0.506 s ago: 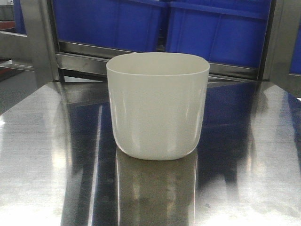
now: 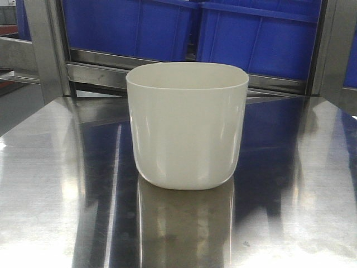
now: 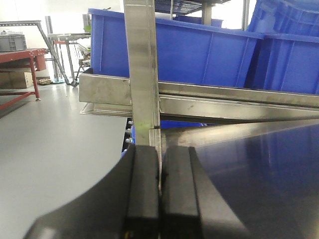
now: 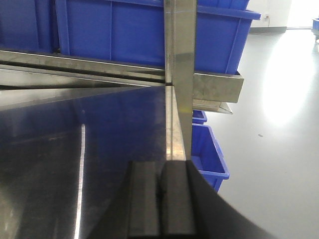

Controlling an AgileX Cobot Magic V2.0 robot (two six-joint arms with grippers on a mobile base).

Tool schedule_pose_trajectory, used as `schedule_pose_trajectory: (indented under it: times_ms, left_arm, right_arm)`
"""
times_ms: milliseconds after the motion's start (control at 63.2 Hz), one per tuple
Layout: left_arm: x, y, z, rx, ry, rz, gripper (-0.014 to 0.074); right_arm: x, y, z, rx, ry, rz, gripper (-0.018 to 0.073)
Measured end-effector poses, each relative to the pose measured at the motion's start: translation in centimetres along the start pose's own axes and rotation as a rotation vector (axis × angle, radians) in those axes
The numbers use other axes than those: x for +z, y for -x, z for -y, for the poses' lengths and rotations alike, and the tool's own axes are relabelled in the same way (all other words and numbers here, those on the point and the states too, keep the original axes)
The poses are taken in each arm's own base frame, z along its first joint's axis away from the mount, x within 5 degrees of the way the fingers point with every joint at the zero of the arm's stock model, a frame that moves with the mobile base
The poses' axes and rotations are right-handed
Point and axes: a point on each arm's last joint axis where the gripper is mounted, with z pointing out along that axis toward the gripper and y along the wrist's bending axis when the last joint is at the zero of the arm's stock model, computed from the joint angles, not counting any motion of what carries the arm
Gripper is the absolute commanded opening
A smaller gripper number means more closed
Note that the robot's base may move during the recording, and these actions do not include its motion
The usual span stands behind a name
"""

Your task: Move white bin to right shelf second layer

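Front view, white bin (image 2: 187, 125): a glossy cream tub with a rounded-square rim, standing upright and open side up in the middle of the picture.
Front view, table (image 2: 56, 195): a shiny steel top. The bin rests on it, and its reflection shows just below its base.
Front view, background: blue crates (image 2: 134, 28) sit side by side on a rack behind the bin, above a steel shelf rail (image 2: 100, 70).
Left wrist view, left gripper (image 3: 160, 164): closed, with its two black pads meeting flat along a thin seam at the bottom of the picture.
Left wrist view, ahead of the gripper: a steel post (image 3: 142, 69) rises straight in front of the pads, with a rail and blue crates beyond it.
Left wrist view, sides of the gripper: the table lies to its right and grey floor (image 3: 50, 149) to its left.
Right wrist view, right gripper (image 4: 159, 174): closed, its pads pressed together at the bottom centre.
Right wrist view, ahead of the gripper: a steel post stands just right of the pads, with blue crates on the rail behind it.
Right wrist view, sides of the gripper: the table spreads to its left. A low blue crate (image 4: 207, 149) sits on the floor to its right.
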Motion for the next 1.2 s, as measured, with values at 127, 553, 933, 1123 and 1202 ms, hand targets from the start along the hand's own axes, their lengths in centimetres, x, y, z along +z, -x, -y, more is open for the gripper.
schedule_pose_trajectory:
  times_ms: [127,553,933,1123,1202]
  left_arm:
    - [0.0,0.0,0.0,0.0,0.0,0.0,0.0085]
    - [0.0,0.0,0.0,0.0,0.0,0.0,0.0085]
    - [0.0,0.0,0.0,0.0,0.0,0.0,0.0085]
    - [0.0,0.0,0.0,0.0,0.0,0.0,0.0085]
    - [0.0,0.0,0.0,0.0,0.0,0.0,0.0085]
  right_arm:
    - [0.0,0.0,0.0,0.0,0.0,0.0,0.0056]
    - [0.0,0.01,0.06,-0.066,-0.007,0.001,0.0056]
    - [0.0,0.04,0.07,-0.075,-0.007,0.004,0.0056]
    - [-0.01,0.42,-0.02,-0.076,0.001,0.046,0.0056]
    - [-0.01,0.43,-0.02,-0.076,0.001,0.047,0.0056]
